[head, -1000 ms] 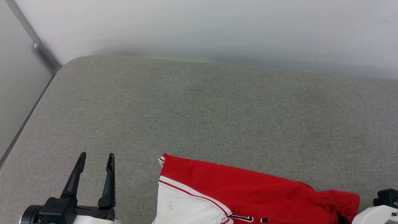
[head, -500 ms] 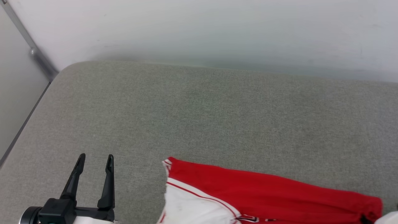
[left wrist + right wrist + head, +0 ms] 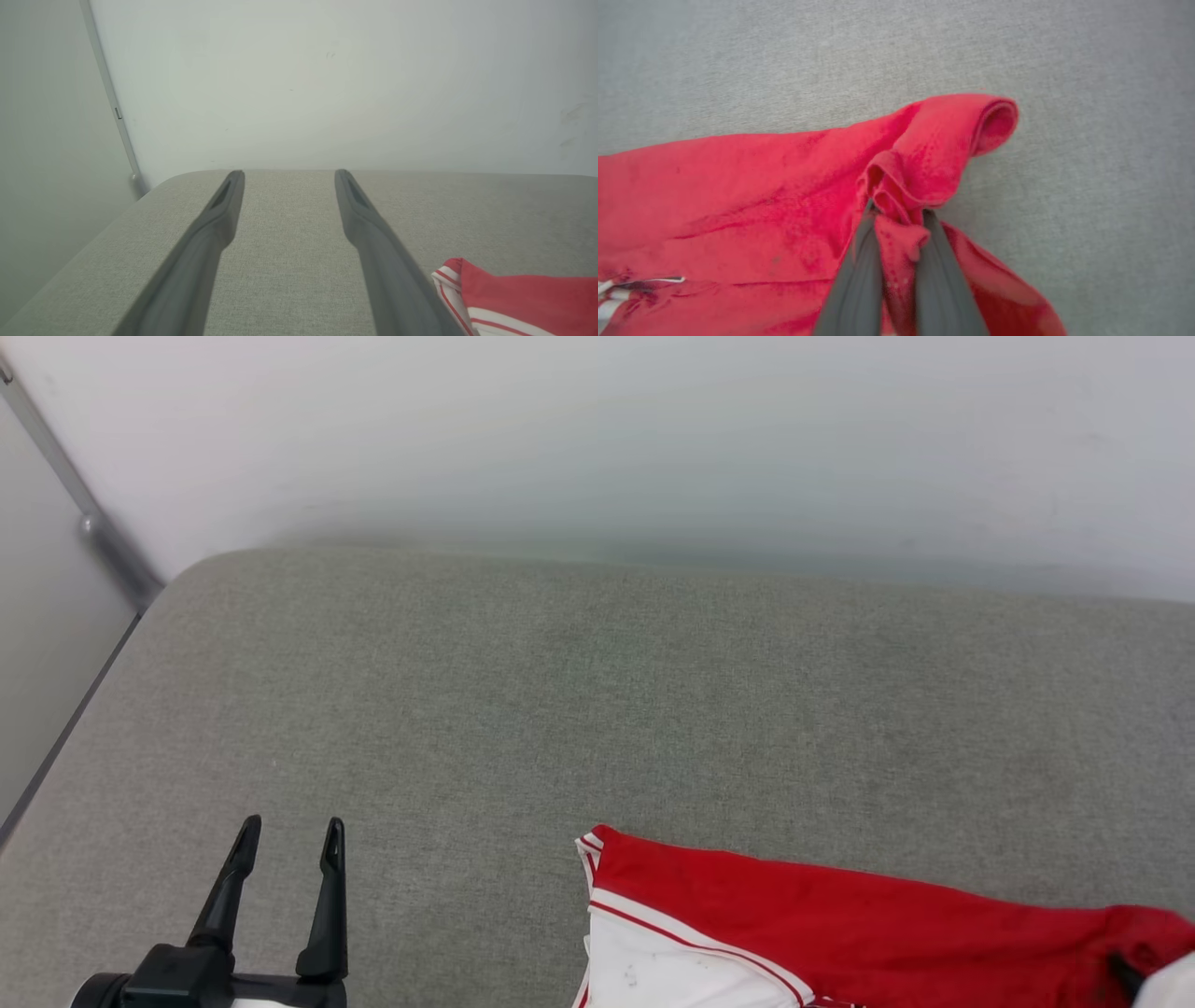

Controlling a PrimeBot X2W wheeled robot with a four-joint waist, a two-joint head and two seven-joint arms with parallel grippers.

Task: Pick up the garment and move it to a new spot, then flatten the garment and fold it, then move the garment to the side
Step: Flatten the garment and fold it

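On the grey counter [image 3: 560,709], the right gripper [image 3: 900,211] pinches the garment's [image 3: 738,186] bunched red edge between its fingers [image 3: 859,270]; the left gripper [image 3: 292,823] stands spread, empty.

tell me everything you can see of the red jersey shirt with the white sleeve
The red jersey shirt looks like soft knit cloth, with a white short sleeve and red-and-white striped trim at its corner. It lies mostly flat on the grey fabric-covered surface, at the near right of the head view. One plain red edge is bunched and rolled into a fold, pinched between the two dark fingers of the shut right pincer.
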